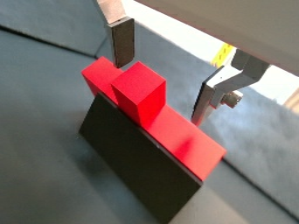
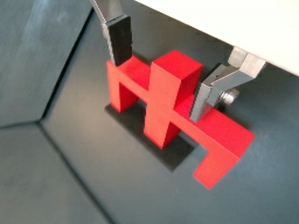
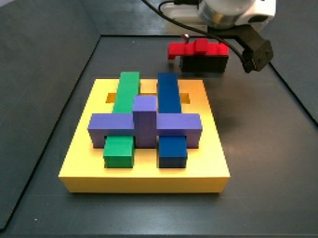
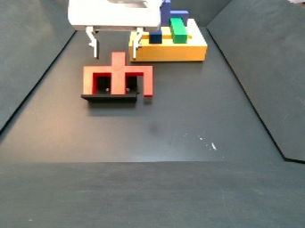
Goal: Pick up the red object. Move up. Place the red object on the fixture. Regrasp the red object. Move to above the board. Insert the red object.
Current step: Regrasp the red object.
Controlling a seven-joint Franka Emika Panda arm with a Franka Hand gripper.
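Note:
The red object (image 1: pixel 176 131) rests on the dark fixture (image 1: pixel 135 166), its bar lying across the top and its central stub pointing up. In a wrist view its prongs (image 2: pixel 222 157) hang down over the fixture (image 2: pixel 176 154). My gripper (image 1: pixel 162 87) is open just above the red object, with one finger on each side of the stub and gaps showing, so it holds nothing. Both side views show the red object (image 3: pixel 196 49) (image 4: pixel 117 78) on the fixture (image 3: pixel 203 65) (image 4: pixel 113 98) below my gripper (image 3: pixel 224 46) (image 4: pixel 114 49).
The yellow board (image 3: pixel 87 163) (image 4: pixel 191 52) stands beside the fixture, carrying green, blue and purple blocks (image 3: pixel 143 121). Raised dark walls edge the dark floor (image 4: pixel 179 134) on each side.

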